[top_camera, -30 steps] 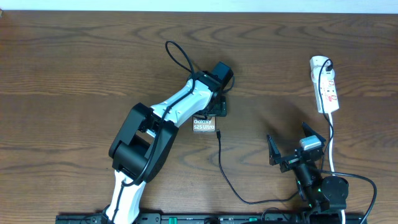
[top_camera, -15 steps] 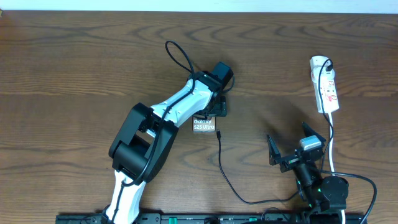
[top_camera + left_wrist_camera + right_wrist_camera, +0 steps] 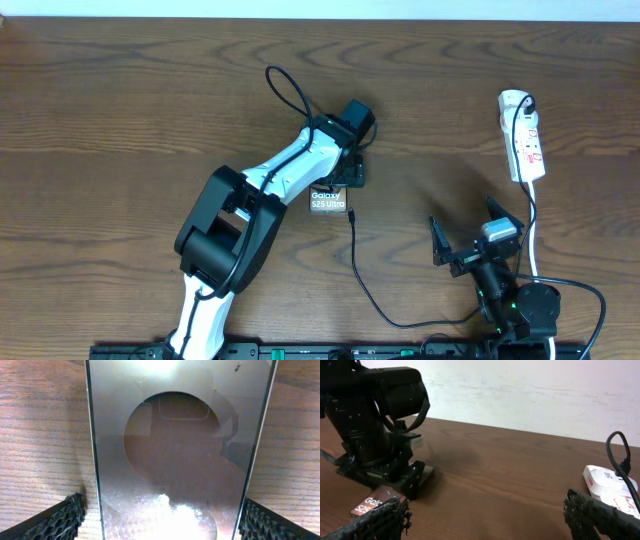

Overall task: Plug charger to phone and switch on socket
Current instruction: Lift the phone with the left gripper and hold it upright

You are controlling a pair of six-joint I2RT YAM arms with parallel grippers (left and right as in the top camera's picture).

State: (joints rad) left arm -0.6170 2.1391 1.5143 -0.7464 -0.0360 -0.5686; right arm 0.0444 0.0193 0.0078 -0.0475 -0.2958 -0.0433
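Observation:
The phone (image 3: 328, 200), a dark slab with white "Galaxy S25 Ultra" text, lies flat mid-table. My left gripper (image 3: 345, 170) is open and straddles its far end. In the left wrist view the phone (image 3: 175, 450) fills the space between the fingers (image 3: 62, 520), with a thin gap on the left side. The charger cable (image 3: 362, 280) runs from the phone's lower right corner down and right; its tip (image 3: 352, 213) is at the phone's edge, and I cannot tell if it is inserted. The white socket (image 3: 523, 135) lies far right. My right gripper (image 3: 470, 240) is open and empty, below the socket.
The socket's white cord (image 3: 532, 235) runs down past my right gripper to the front edge. A black arm cable (image 3: 288, 90) loops behind my left arm. In the right wrist view the socket (image 3: 610, 482) is at the right and the phone (image 3: 372, 502) at the lower left.

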